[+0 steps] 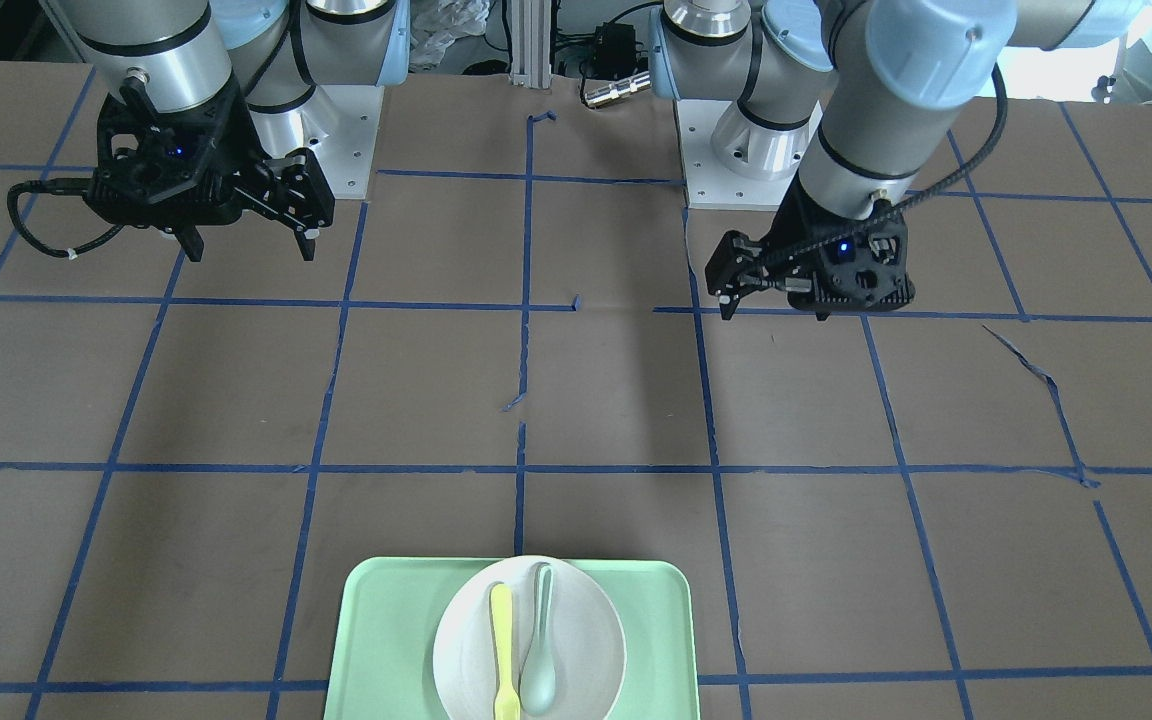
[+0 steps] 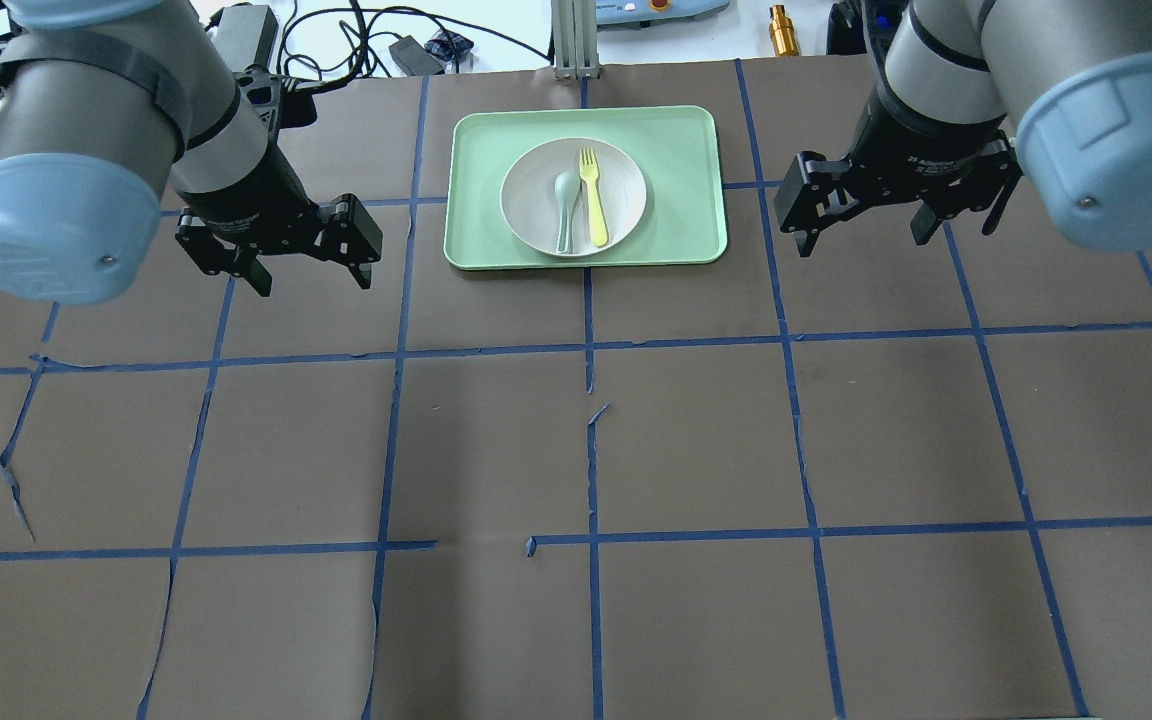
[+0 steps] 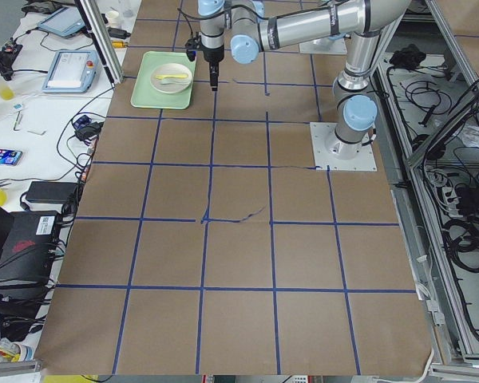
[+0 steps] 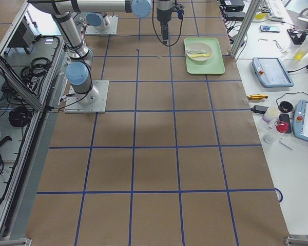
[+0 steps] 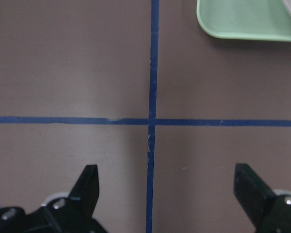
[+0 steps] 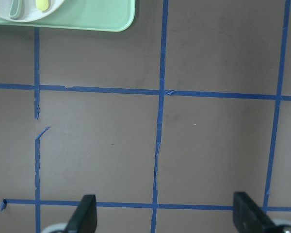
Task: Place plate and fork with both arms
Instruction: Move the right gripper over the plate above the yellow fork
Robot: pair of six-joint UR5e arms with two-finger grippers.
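The round off-white plate [image 2: 628, 190] lies on the mint-green tray [image 2: 681, 180] at the far middle of the table. The yellow fork [image 2: 592, 195] lies on the plate, next to a grey-green spoon [image 2: 566, 200]. My left gripper [image 2: 313, 283] is open and empty, above the table to the left of the tray. My right gripper [image 2: 861, 243] is open and empty, to the right of the tray. In the front-facing view the plate [image 1: 586, 630], fork [image 1: 503, 650], left gripper [image 1: 774, 313] and right gripper [image 1: 251, 255] all show. The right wrist view catches the fork's end [image 6: 42, 4].
The table is brown paper with a blue tape grid, torn in places. The left wrist view shows the tray corner [image 5: 242, 24] at top right; the right wrist view shows the tray [image 6: 87, 22] at top left. Cables and devices lie beyond the far table edge.
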